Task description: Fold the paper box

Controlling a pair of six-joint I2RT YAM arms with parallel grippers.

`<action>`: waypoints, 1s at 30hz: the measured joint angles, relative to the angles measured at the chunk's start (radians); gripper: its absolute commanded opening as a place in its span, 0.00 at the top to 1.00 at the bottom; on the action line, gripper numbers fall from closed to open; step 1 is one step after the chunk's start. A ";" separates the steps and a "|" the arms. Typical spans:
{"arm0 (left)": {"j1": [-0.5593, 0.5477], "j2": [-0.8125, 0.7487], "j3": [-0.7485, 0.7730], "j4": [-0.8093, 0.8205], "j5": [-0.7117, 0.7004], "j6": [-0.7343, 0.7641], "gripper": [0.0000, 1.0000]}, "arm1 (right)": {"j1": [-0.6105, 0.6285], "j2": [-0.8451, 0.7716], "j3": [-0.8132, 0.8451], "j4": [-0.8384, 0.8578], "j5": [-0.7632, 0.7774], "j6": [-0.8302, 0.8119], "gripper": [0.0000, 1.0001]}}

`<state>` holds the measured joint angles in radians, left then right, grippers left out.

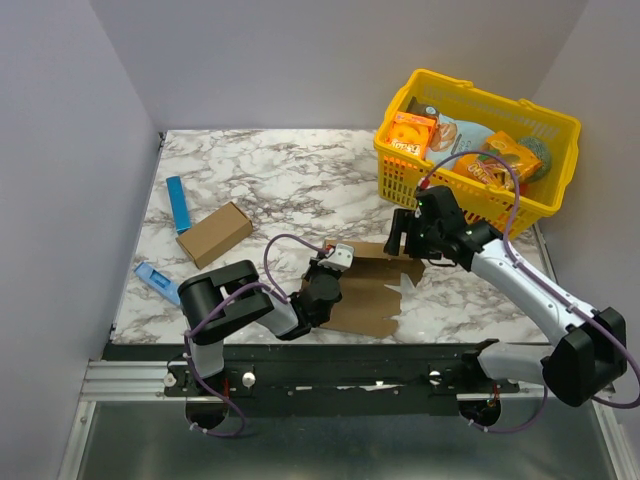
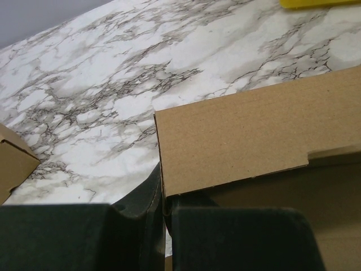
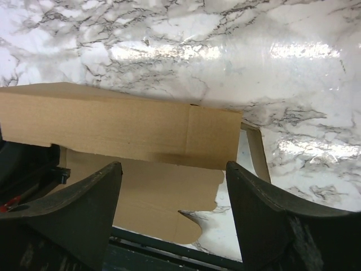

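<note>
Two arms: both reach in over the white-and-grey marbled table and meet near its front edge.
Far left: a pair of slim blue strips, one lying further back and one nearer the front, well apart.
Beside them: small brown oblong cardboard carton, closed, just right of the rear strip, neither arm touching it.
Left of centre: the left gripper sits low at the left end of the paper box, a plain brown die-cut cardboard sheet. Its dark fingers are pressed together on the corner of a raised flap, the cardboard edge running straight into the slit between them.
Centre: the paper box lies unfolded near the table's front edge, between the two grippers. One long flap stands up; the notched remainder lies flat on the marble.
Right of centre: the right gripper hangs over the sheet's far right corner, black fingers spread wide, with the standing flap just ahead. Contact with the cardboard: cannot tell.
Far right: yellow plastic mesh basket at the back right corner, holding orange printed snack boxes and other packets, close behind the right gripper.
</note>
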<state>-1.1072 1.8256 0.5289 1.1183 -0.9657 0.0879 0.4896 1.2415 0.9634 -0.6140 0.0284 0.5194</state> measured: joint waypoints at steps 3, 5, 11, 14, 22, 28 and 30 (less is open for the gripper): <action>0.000 0.000 0.000 0.001 -0.001 0.000 1.00 | 0.000 -0.009 0.033 -0.029 0.007 -0.018 0.17; -0.001 0.000 0.000 0.001 -0.001 0.000 1.00 | 0.000 -0.004 0.050 -0.040 0.011 -0.026 0.17; -0.002 0.000 0.000 0.001 -0.003 0.000 1.00 | -0.001 0.071 0.073 -0.050 0.012 -0.042 0.19; -0.002 0.000 0.000 0.001 -0.003 0.000 1.00 | -0.001 0.107 0.074 -0.050 0.012 -0.043 0.20; -0.008 0.000 0.000 0.001 -0.011 0.005 1.00 | -0.001 0.158 0.076 -0.037 0.006 -0.045 0.20; -0.008 0.005 0.000 0.001 -0.012 0.007 1.00 | -0.001 0.182 0.076 -0.019 0.004 -0.042 0.16; -0.009 0.007 0.000 0.001 -0.013 0.010 1.00 | -0.001 0.192 0.076 -0.008 0.004 -0.042 0.15</action>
<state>-1.1160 1.8324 0.5289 1.1191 -0.9783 0.0978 0.4889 1.4338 1.0397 -0.6224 0.0326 0.4778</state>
